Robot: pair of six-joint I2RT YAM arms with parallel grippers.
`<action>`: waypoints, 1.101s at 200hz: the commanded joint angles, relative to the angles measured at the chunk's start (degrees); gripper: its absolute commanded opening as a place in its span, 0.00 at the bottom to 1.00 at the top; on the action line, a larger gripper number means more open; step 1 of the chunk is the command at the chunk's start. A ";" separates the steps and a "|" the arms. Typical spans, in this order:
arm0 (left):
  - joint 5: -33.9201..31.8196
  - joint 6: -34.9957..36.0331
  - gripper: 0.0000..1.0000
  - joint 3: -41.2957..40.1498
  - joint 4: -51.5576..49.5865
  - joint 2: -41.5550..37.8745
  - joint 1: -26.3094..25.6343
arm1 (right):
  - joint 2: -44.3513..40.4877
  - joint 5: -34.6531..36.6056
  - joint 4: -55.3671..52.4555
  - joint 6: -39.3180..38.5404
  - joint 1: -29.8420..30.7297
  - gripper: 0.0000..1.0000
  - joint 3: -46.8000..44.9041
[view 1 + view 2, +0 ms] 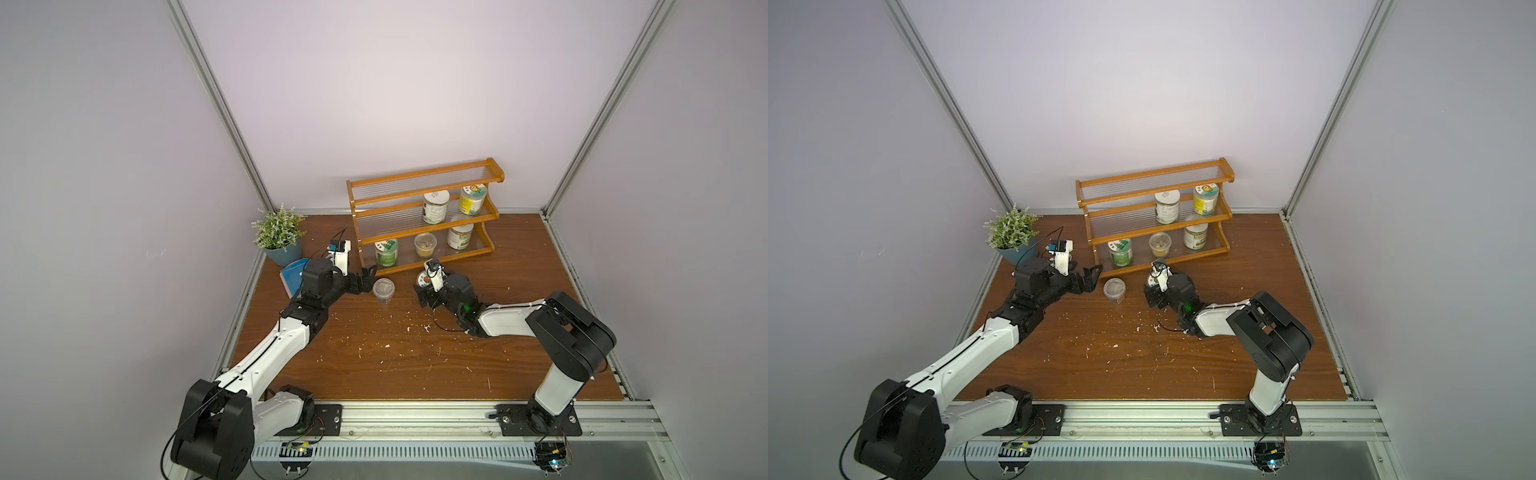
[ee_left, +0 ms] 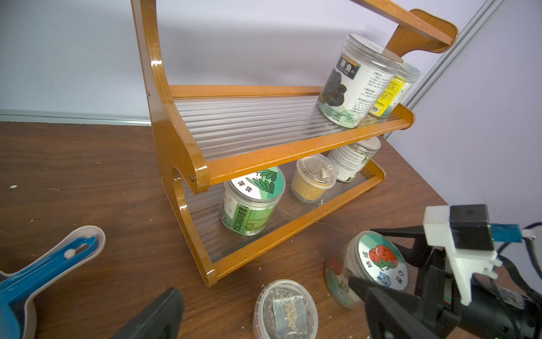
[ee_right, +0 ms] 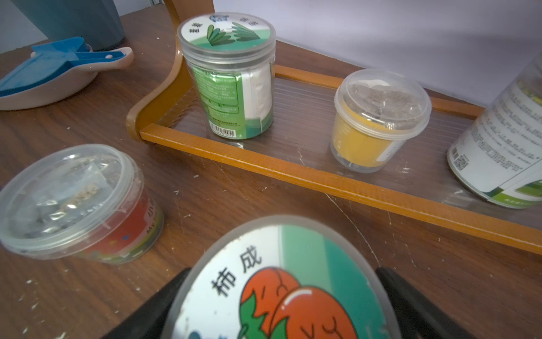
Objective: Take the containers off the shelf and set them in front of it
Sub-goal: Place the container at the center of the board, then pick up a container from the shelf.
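Right wrist view — right claw [image 3: 277, 293] straddles tomato-lid jar [image 3: 293, 252], grip uncertain. In a top view left claw [image 1: 1096, 277] gapes mid-frame beside clear-lid cup [image 1: 1114, 289] — shelf rail [image 1: 1129, 268] above, bench [image 1: 1142, 365] below.

We see a small green plant [image 1: 277, 224] in a blue pot [image 1: 287, 254] at the far left corner of the brown wooden worktop [image 1: 415, 365]. Just beside the pot lies a blue-and-grey scoop [image 2: 44, 273]. We also note white crumbs [image 1: 426, 328] scattered over the worktop, with pale walls [image 1: 374, 104] behind.
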 commanded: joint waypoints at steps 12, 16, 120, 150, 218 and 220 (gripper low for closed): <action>3.60 0.38 1.00 2.09 2.14 0.38 0.67 | -7.35 -2.59 -2.25 0.15 -1.22 0.99 0.87; 3.67 0.46 0.99 2.25 1.92 0.38 0.71 | -8.27 -3.09 -2.91 0.26 -1.34 0.99 0.84; 14.17 -0.35 0.99 4.50 5.40 -0.23 0.70 | -16.30 -15.60 -16.42 0.82 -12.16 0.99 14.38; 14.44 -0.02 1.00 6.12 4.72 0.92 0.71 | -11.07 -15.55 -17.00 0.55 -14.24 0.99 21.47; 14.62 0.63 1.00 8.13 3.67 2.87 0.53 | 1.77 -16.50 -18.21 0.89 -17.73 0.99 36.32; 14.62 0.68 1.00 8.17 3.63 2.88 0.54 | 2.07 -16.66 -18.22 0.90 -17.80 0.99 36.71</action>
